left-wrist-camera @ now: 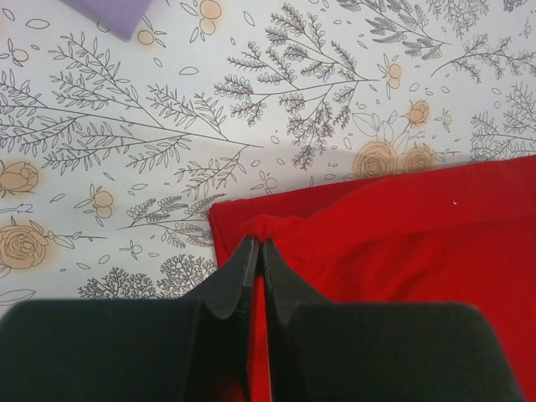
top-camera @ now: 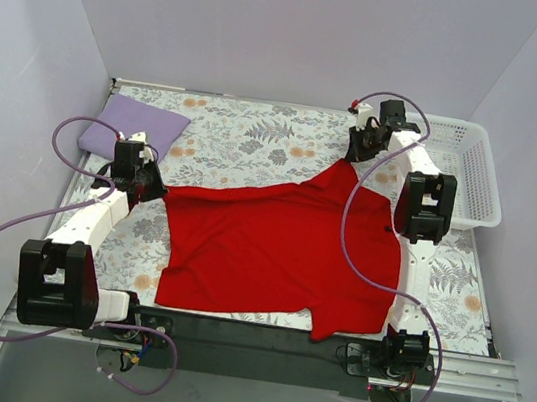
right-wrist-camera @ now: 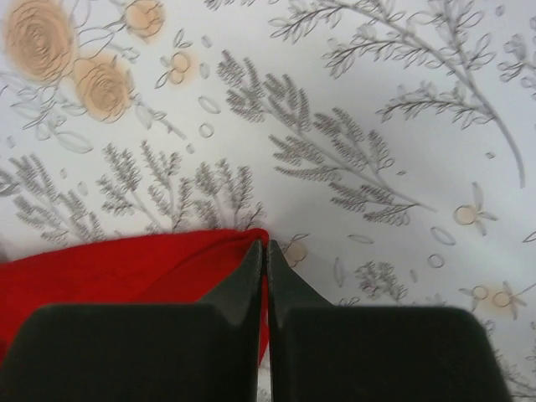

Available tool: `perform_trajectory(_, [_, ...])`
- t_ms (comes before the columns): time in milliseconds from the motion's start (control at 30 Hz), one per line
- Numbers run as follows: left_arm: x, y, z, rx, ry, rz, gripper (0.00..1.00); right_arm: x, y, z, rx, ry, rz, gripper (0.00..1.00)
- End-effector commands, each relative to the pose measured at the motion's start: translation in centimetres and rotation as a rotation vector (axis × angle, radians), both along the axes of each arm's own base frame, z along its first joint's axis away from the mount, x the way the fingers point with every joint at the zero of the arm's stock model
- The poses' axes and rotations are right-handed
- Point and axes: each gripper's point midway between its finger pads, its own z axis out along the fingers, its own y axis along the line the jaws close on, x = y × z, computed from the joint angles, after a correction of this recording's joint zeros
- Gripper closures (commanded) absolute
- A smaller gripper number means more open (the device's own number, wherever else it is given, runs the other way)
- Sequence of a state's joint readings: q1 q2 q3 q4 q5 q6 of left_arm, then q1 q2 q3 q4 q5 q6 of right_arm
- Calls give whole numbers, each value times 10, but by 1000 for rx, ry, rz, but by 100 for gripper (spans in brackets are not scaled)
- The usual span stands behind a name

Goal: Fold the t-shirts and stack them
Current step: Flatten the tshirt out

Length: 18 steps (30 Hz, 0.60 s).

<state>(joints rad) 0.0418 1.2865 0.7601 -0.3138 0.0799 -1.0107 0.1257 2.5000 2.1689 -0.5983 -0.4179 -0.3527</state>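
Red t-shirt (top-camera: 282, 249) lies spread mid-table on the floral cloth (top-camera: 248, 132), mostly flat w/ a few wrinkles; its lower hem runs along the near edge by the arm bases; one corner stretches out to the left, another peaks up toward the far right. Left gripper (left-wrist-camera: 255, 249) is raised off the table at that left corner; jaws pressed tight together w/ a pucker of red fabric bunched right at the tips, so it's pinching the shirt; wrist cam shows the red edge turned over just there. Right gripper (right-wrist-camera: 266, 249) sits at the far-right peak; jaws likewise closed, tips on the very edge of the red fabric, a strip of red showing between and below them; clamped on the shirt's tip. Lavender t-shirt (top-camera: 133, 128) rests at the far-left corner of the cloth, a neat folded rectangle; apart from the red one, just beyond the left gripper. White basket (top-camera: 460, 137) stands at the far right, beside the right arm's wrist; red shirt is close to it.
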Motion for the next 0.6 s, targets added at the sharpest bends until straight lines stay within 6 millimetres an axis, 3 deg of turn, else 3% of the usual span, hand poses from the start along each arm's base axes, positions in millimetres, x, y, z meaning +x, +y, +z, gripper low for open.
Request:
perform_trajectory(0, [3,-3,12,-12,-47,-9,100,-15,17,74,94,-71,62,99])
perform_trajectory(33, [4,-4,16,-14,-62,-12,100,-20,20,98,106,-105,71,99])
perform_trajectory(200, [12,-10,51,-54,-166,-10,100,-63,36,157,163,-163,134,99])
perform_trajectory(233, [12,-11,59,-62,-189,-10,100,-77,38,183,169,-206,148,99])
perform_trajectory(300, [14,-15,77,-96,-230,-6,100,-99,43,190,165,-210,167,99])
perform_trajectory(333, [14,-17,99,-109,-282,-11,100,-112,42,219,169,-270,174,99])
perform_trajectory(400, [13,-25,126,-146,-349,-33,100,-128,40,240,163,-308,169,99])
perform_trajectory(433, [12,-28,142,-171,-386,-33,100,-140,35,271,160,-380,164,99])
perform_trajectory(467, [10,-30,174,-180,-465,-47,100,-147,31,287,152,-417,159,99])
perform_trajectory(500, [8,-33,192,-192,-509,-58,100,-152,25,308,128,-466,144,99])
perform_trajectory(533, [5,-38,213,-211,-557,-85,100,-165,20,340,123,-539,139,99])
perform_trajectory(567, [-4,-40,251,-220,-650,-101,100,-172,15,360,116,-585,129,99])
